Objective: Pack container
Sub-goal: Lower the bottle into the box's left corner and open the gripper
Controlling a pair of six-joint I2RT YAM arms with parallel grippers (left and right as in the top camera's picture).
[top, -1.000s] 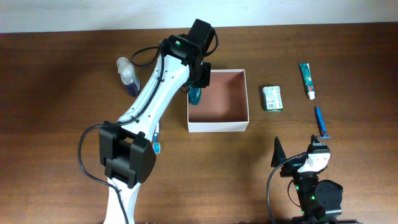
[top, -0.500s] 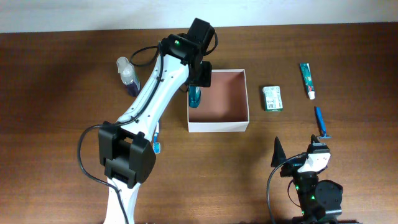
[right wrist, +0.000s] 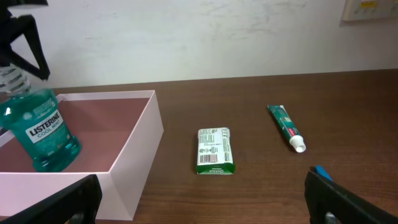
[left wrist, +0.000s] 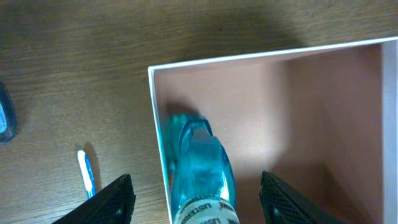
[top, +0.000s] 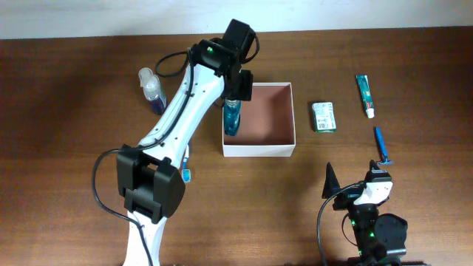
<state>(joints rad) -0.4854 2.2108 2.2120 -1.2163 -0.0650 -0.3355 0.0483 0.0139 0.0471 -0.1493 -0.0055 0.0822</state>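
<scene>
The container [top: 259, 150] is a square white-walled box with a reddish-brown inside, at the table's middle. A teal mouthwash bottle [top: 231, 118] stands upright inside it against the left wall [left wrist: 157, 124]. My left gripper [top: 235, 92] hovers over the bottle [left wrist: 199, 174], open, with a gap between each finger and the bottle. The right wrist view shows the bottle [right wrist: 40, 127] resting on the container's floor [right wrist: 106, 134]. My right gripper [top: 355, 181] sits near the front right edge, open [right wrist: 199, 199] and holding nothing.
A green soap packet [top: 323, 117], a toothpaste tube [top: 364, 94] and a blue razor [top: 382, 146] lie right of the container. A clear bottle of purple liquid [top: 153, 89] lies to the left. A blue-and-white toothbrush [top: 185, 166] lies by the left arm.
The left gripper's jaws have spread and let go of the mouthwash bottle, which now stands in the container's left side. The right arm has not moved.
</scene>
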